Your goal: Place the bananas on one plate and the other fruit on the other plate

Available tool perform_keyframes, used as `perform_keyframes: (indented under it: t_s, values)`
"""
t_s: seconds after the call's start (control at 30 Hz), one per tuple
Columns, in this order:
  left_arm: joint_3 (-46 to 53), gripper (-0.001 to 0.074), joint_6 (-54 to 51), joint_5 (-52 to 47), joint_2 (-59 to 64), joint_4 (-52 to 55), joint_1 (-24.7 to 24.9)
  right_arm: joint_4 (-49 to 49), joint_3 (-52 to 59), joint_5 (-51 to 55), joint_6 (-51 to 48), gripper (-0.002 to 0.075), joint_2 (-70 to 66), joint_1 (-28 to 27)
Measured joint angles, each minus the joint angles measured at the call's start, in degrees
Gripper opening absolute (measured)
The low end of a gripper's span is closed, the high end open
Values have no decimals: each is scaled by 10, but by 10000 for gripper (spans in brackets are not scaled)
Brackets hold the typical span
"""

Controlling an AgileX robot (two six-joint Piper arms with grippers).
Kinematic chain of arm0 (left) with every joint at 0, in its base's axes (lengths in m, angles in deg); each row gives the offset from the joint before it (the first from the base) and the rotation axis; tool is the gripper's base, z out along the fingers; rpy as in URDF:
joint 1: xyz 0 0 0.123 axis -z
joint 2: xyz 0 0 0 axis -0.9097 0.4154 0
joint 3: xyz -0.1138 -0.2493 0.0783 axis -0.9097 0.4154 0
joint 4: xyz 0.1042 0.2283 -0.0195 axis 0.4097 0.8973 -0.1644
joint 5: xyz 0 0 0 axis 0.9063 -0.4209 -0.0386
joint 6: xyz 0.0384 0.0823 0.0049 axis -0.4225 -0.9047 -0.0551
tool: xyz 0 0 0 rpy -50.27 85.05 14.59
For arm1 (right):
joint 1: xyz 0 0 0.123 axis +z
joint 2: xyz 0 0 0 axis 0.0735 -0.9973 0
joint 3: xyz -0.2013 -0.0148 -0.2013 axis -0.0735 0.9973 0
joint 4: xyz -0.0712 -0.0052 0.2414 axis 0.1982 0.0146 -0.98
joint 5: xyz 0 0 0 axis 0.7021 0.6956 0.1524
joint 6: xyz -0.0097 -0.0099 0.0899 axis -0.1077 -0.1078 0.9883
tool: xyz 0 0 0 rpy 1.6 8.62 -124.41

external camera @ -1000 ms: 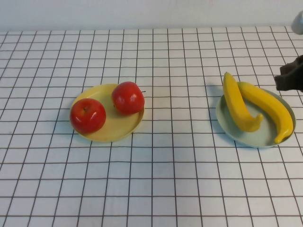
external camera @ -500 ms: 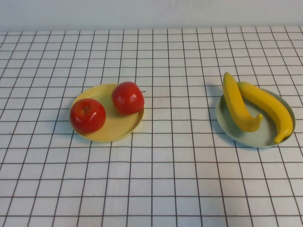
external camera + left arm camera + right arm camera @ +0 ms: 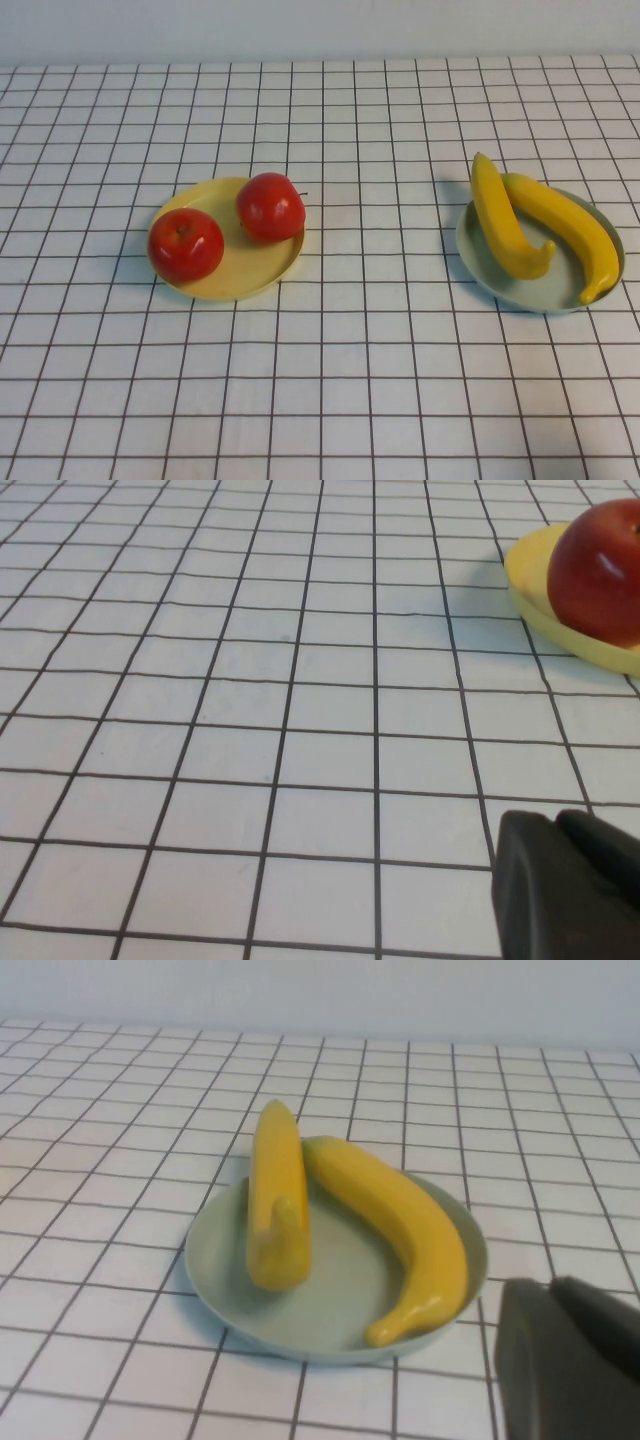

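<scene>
Two red apple-like fruits (image 3: 186, 244) (image 3: 270, 207) sit on the pale yellow plate (image 3: 235, 272) at the left. Two yellow bananas (image 3: 500, 220) (image 3: 565, 232) lie side by side on the pale blue-green plate (image 3: 520, 292) at the right. Neither gripper shows in the high view. In the left wrist view my left gripper (image 3: 556, 820) is shut and empty above bare table, well apart from the yellow plate (image 3: 535, 575) and one fruit (image 3: 600, 570). In the right wrist view my right gripper (image 3: 550, 1285) is shut and empty, just outside the blue-green plate (image 3: 330, 1305) with both bananas (image 3: 277, 1195) (image 3: 400, 1220).
A white cloth with a dark grid (image 3: 370, 330) covers the table. A pale wall (image 3: 320, 25) runs along the far edge. Bare cloth lies between the two plates and in front of them.
My right gripper, seen at the right edge of the high view one second ago, has moved out of that view. The fruits and plates have not moved.
</scene>
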Motion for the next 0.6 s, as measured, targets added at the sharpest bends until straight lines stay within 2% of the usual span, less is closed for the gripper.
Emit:
perform_keyframes:
  t_s: [0.2, 0.43, 0.6]
  values:
    - [0, -4, 0, 0, 0, 0, 0, -38, 59, 9, -7, -15, 145, -20]
    - [0, -4, 0, 0, 0, 0, 0, -127, 61, 64, -135, -15, 310, -95]
    - [0, -4, 0, 0, 0, 0, 0, -168, 61, 90, -212, -15, 352, -135]
